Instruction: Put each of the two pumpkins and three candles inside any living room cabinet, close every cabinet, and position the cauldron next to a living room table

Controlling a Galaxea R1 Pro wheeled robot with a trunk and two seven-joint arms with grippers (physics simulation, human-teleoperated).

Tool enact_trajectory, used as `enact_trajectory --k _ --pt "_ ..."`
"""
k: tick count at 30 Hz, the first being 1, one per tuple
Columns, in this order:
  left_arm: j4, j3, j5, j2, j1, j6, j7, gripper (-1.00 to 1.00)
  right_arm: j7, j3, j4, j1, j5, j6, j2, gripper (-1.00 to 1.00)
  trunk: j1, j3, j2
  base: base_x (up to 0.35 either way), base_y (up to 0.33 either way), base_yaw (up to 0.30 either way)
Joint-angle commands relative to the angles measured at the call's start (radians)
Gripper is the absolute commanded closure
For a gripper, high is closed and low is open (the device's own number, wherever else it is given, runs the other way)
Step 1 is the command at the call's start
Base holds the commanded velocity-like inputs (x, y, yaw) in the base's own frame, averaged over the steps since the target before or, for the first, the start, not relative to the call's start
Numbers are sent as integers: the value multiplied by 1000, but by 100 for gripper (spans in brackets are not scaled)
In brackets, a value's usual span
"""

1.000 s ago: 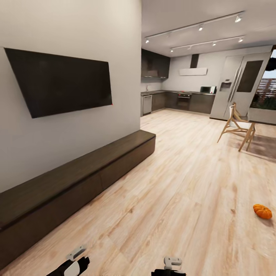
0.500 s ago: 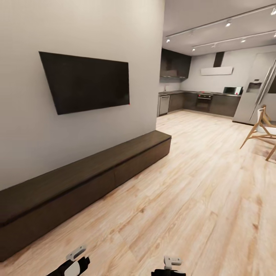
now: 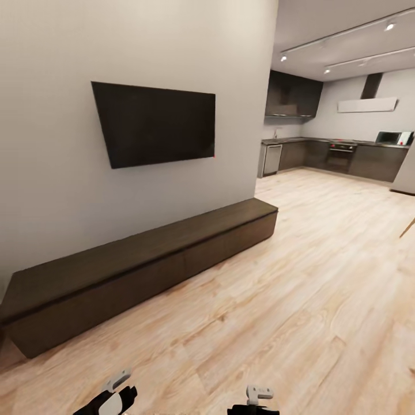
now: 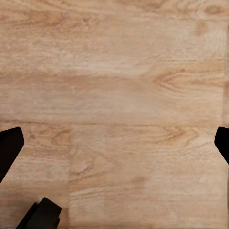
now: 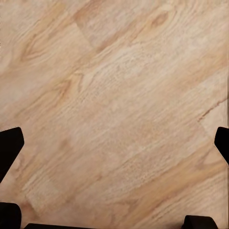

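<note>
View: swings left, pumpkin and chair gone, cabinet (image 3: 144,259) still at left, fronts closed.
Tools: left tool (image 4: 114,143) and right tool (image 5: 114,143) spread apart, empty over floor (image 3: 300,300).

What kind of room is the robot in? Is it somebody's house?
It looks like a home's living room that opens onto a kitchen. A flat TV hangs on the wall above a long low dark cabinet, the floor is pale wood, and kitchen units stand at the far end.

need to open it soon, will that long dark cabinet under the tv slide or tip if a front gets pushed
The cabinet will probably stay put: it is long, low and flat against the wall, so tipping looks unlikely. Its plain, handle-less fronts offer nothing to hook, so jaws may slip.
</note>
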Motion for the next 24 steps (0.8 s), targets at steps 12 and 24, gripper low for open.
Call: enact_trajectory --k 12,24 --pt "0 0 0 -1 0 0 0 -100 0 0 0 0 0 0 0 -100 0 0 0 0 -64 292" --pt "0 0 0 -1 0 0 0 -100 0 0 0 0 0 0 0 -100 0 0 0 0 0 292"
